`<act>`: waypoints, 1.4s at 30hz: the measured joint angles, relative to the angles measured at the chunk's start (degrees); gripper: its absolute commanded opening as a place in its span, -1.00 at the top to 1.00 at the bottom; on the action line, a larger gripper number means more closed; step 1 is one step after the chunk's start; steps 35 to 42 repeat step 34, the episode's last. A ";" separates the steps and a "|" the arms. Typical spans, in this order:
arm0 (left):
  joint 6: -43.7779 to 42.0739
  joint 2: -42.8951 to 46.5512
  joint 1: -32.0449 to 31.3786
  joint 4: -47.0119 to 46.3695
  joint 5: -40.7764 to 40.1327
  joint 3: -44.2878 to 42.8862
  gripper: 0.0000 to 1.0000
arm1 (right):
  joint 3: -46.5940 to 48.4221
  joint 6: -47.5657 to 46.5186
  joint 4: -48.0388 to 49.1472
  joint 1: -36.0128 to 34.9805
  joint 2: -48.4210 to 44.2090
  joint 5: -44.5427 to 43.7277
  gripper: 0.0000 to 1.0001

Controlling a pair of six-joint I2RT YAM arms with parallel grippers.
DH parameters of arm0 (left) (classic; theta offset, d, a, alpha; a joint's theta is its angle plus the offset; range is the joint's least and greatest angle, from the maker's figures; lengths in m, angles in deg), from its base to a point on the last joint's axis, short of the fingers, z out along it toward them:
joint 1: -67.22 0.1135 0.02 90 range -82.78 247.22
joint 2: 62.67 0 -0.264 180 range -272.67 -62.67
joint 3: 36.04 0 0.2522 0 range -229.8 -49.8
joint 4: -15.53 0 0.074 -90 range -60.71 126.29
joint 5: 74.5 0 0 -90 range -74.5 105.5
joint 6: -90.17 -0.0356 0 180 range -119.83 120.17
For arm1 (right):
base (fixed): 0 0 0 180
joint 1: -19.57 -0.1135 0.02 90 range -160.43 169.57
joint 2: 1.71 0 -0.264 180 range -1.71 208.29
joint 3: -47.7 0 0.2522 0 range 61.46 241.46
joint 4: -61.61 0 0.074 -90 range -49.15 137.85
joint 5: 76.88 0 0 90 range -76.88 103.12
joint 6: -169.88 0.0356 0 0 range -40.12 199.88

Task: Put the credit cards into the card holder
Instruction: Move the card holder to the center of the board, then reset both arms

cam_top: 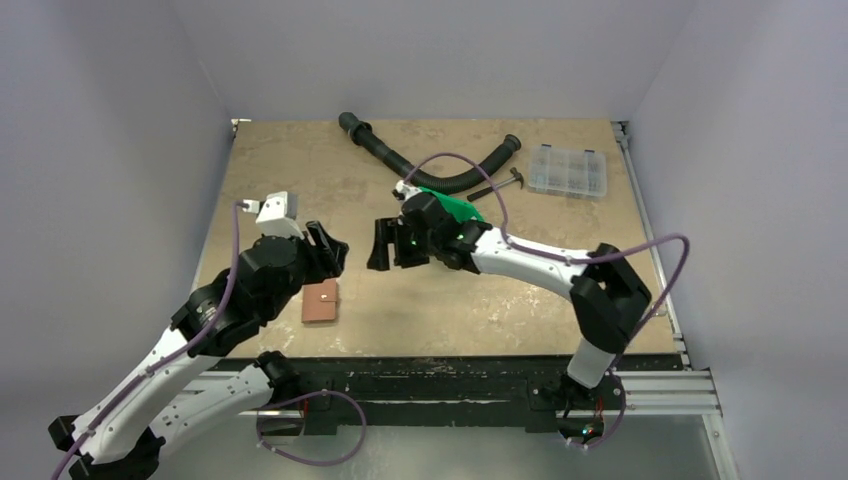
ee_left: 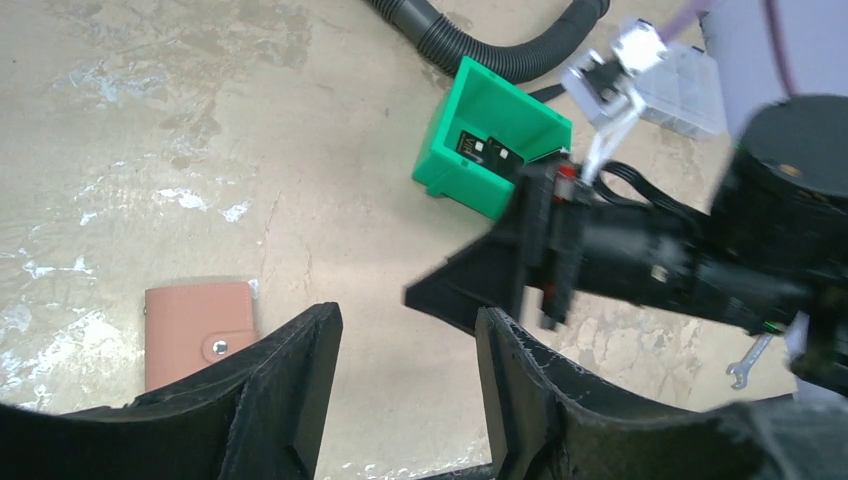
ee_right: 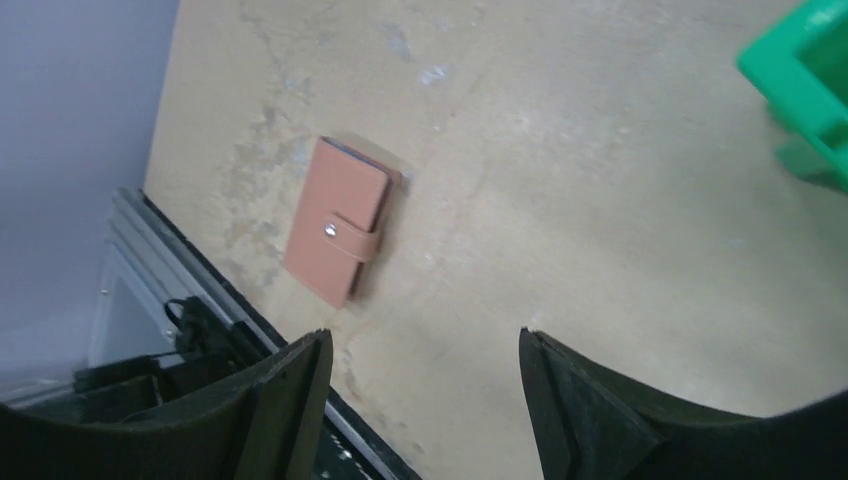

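Card holder [cam_top: 321, 301]: lying folded shut on the bench [cam_top: 300, 160] near its front edge, clasp strap facing up, just beside the left arm [cam_top: 255, 285].
Left jaws: hanging parted, gripping nothing, hovering just beyond the card holder.
Right jaws: standing spread wide, gripping nothing, facing the left jaws across bare bench.
Green bin [ee_left: 505, 100]: sitting behind the right arm [cam_top: 540, 262], something dark lying inside; I cannot tell what.
Credit cards: I cannot tell where they are lying.
Black hose [cam_top: 430, 178]: curling along the bench's far side.
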 measured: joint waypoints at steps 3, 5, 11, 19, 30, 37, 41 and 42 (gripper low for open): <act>-0.02 -1.20 0.00 -0.07 0.00 0.00 -0.15 | -4.61 -2.32 -4.61 0.09 -6.43 -2.34 -0.67; -0.22 -1.68 0.00 -0.35 -0.04 0.00 -0.17 | -6.27 -3.65 -9.22 -0.09 -10.91 -5.25 -0.79; -4.44 -3.56 0.00 -2.12 -1.51 -5.18 -0.24 | -1.73 -9.05 -22.36 0.37 -27.32 -19.65 -0.98; -18.88 -6.62 0.00 -12.31 -2.80 -22.84 -0.31 | 18.73 -19.47 -27.26 0.59 -42.03 -35.78 -0.98; -30.99 -9.97 0.00 -17.51 -5.86 -37.51 -0.35 | 29.03 -33.44 -19.41 0.61 -53.81 -44.39 -0.98; -32.59 -10.34 0.00 -17.40 -6.54 -38.47 -0.36 | 26.32 -35.41 -16.48 0.61 -56.33 -45.46 -0.98; -32.59 -10.34 0.00 -17.40 -6.54 -38.47 -0.36 | 26.32 -35.41 -16.48 0.61 -56.33 -45.46 -0.98; -32.59 -10.34 0.00 -17.40 -6.54 -38.47 -0.36 | 26.32 -35.41 -16.48 0.61 -56.33 -45.46 -0.98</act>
